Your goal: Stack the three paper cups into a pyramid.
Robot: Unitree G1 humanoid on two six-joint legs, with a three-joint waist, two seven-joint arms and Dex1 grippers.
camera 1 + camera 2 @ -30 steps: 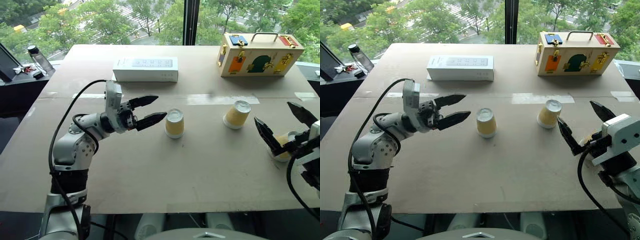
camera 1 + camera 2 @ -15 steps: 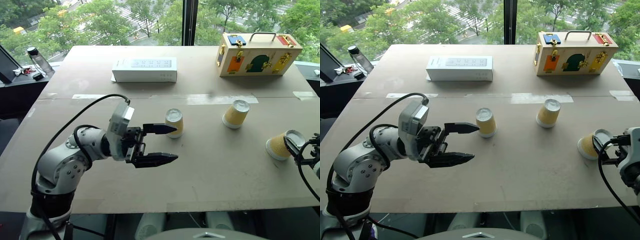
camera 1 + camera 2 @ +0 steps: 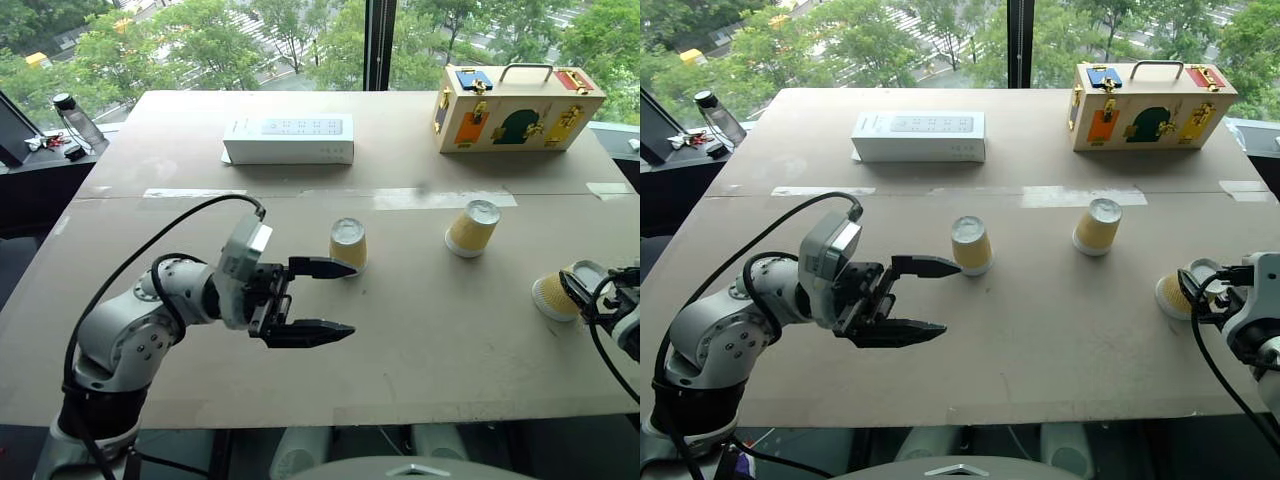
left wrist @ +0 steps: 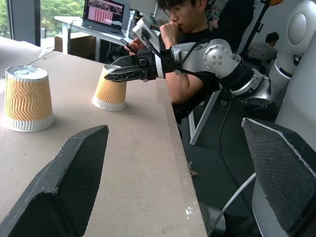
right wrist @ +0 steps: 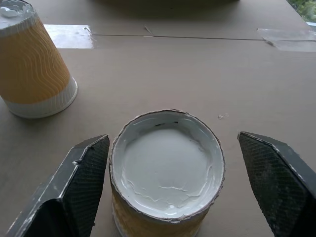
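Left end effector point(image 3: 335, 298) hangs spread wide beside the middle paper cup point(image 3: 348, 246). Right end effector point(image 4: 114, 73) sits at the cup point(image 3: 562, 293) by the bench point(image 3: 420, 340) edge; its fingers point(image 5: 79, 187) flank the cup with gaps, grip unclear

— How many paper cups on the table point(image 3: 300, 390)?
— Three: one point(image 3: 348, 246) middle, one point(image 3: 471, 229) nearer the wooden case point(image 3: 517, 108), one point(image 3: 560, 293) at the table's right edge.
— Boxes?
— One white box point(image 3: 290, 138), one case.
— Grippers?
— Two: left gripper point(image 3: 335, 298), right gripper point(image 3: 590, 292).
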